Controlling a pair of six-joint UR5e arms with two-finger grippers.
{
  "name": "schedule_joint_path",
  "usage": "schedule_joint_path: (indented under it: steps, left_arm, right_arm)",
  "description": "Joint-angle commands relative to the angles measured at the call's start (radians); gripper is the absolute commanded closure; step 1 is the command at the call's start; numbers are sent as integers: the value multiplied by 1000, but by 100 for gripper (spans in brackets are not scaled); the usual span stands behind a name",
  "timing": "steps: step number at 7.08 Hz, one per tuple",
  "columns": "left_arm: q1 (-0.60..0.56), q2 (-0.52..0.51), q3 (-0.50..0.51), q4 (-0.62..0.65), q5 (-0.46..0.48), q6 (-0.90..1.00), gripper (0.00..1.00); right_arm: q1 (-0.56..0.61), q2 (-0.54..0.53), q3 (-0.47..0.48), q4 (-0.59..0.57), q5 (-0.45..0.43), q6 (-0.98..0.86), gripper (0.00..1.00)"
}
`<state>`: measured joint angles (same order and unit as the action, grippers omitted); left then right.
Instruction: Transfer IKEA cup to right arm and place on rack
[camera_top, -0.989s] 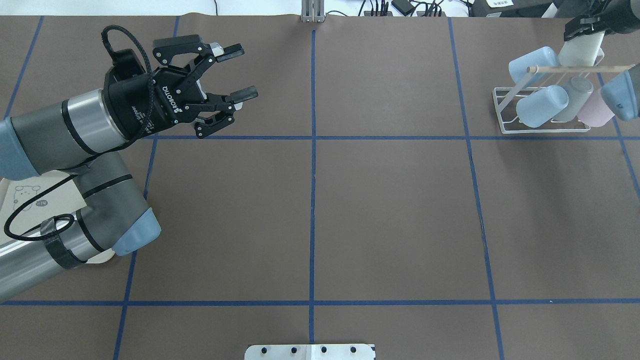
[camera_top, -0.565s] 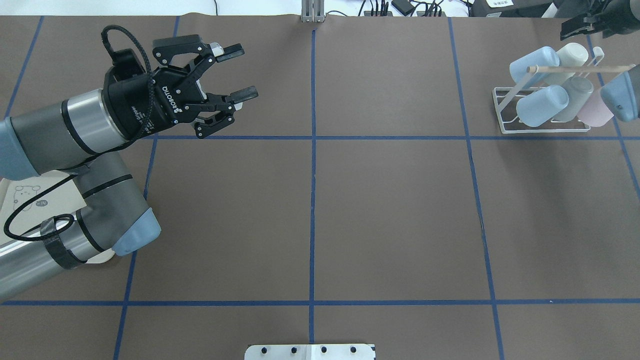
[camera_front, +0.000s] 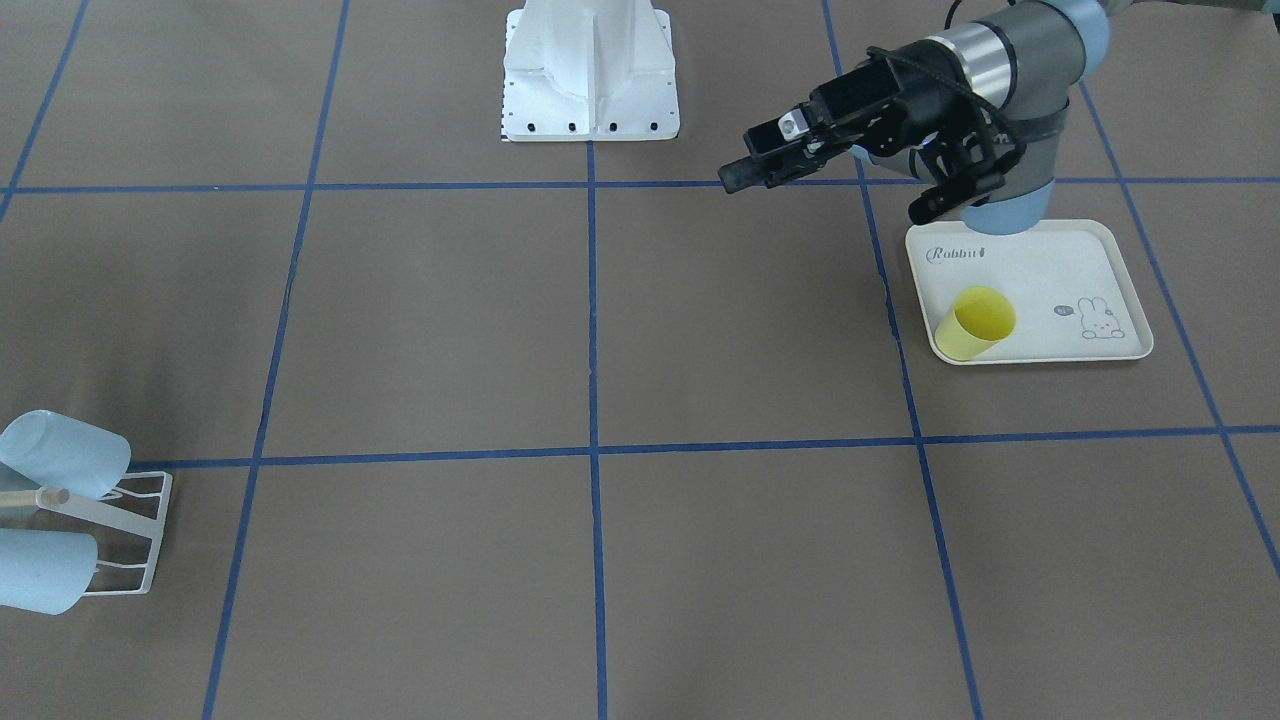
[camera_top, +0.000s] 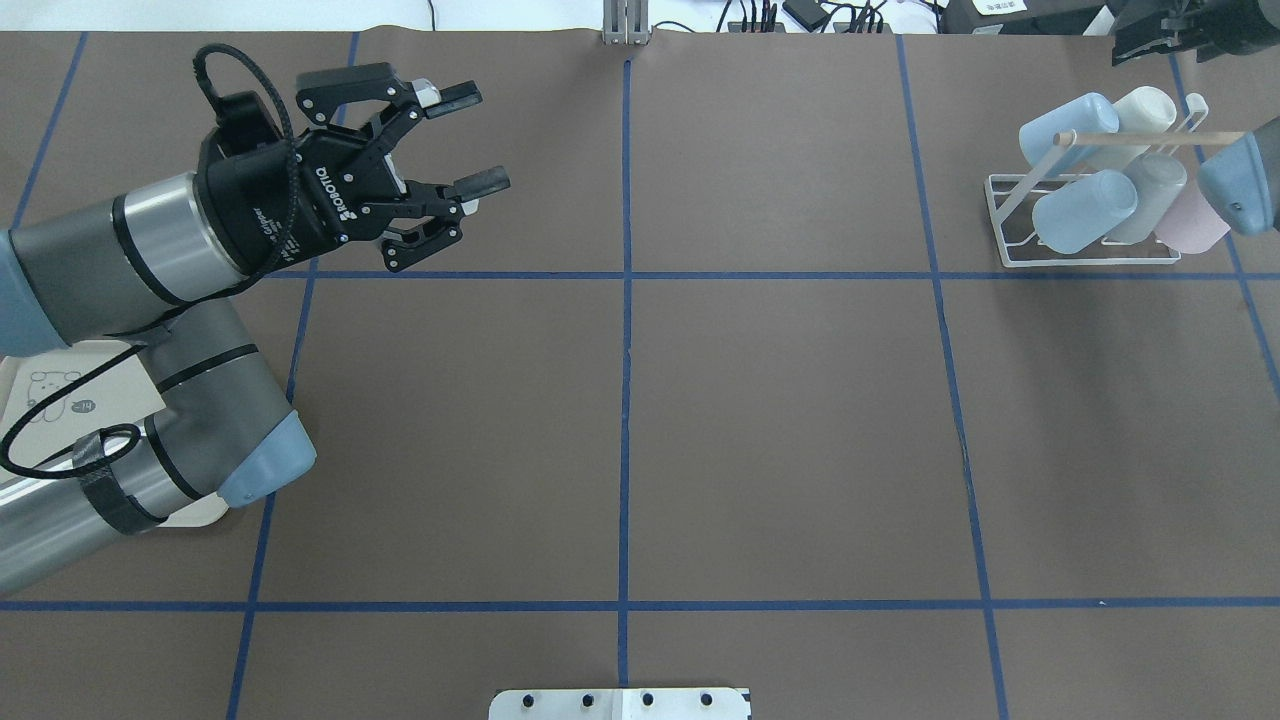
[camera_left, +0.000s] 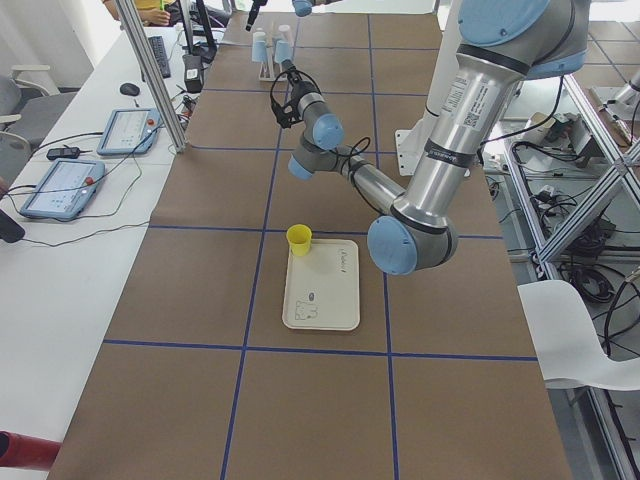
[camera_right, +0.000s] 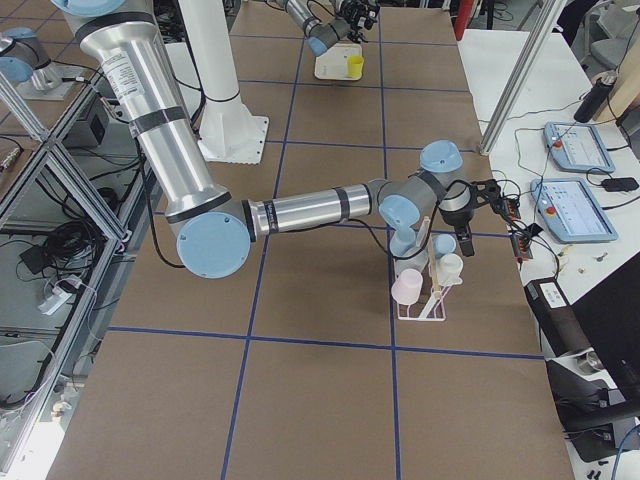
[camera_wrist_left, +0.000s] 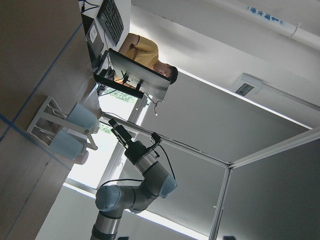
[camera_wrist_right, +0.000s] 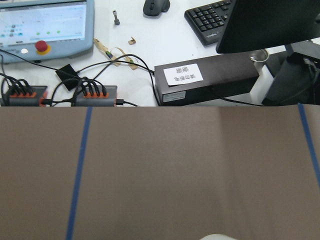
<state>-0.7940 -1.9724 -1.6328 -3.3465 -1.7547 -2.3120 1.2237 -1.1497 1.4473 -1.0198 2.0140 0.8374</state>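
Hovering agape, left end effector (camera_top: 478, 138); right end effector (camera_top: 1140, 40) past rack's (camera_top: 1090, 262) far edge, also open.

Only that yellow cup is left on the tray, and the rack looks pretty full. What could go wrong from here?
1. The small yellow plastic cup sits right at the corner of the cream rabbit-print tray; a slightly off grasp by the open left gripper might tip it off.
2. The white wire rack already carries five pastel cups, so the right arm may knock one loose while hanging another.
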Motion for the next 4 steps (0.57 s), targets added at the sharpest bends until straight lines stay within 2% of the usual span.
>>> schedule_joint_path:
  steps: [1,3,4]
  left_arm:
    - [-132,117,-1,117,-221,343,31]
    - [-212,266,1,287,-293,735,32]
    - [-258,277,-12,441,-296,882,32]
  right_arm:
    - [-81,18,88,-2,-3,213,0]
    - [-140,30,133,-2,-23,290,0]
    - [-174,44,142,-2,-53,330,0]
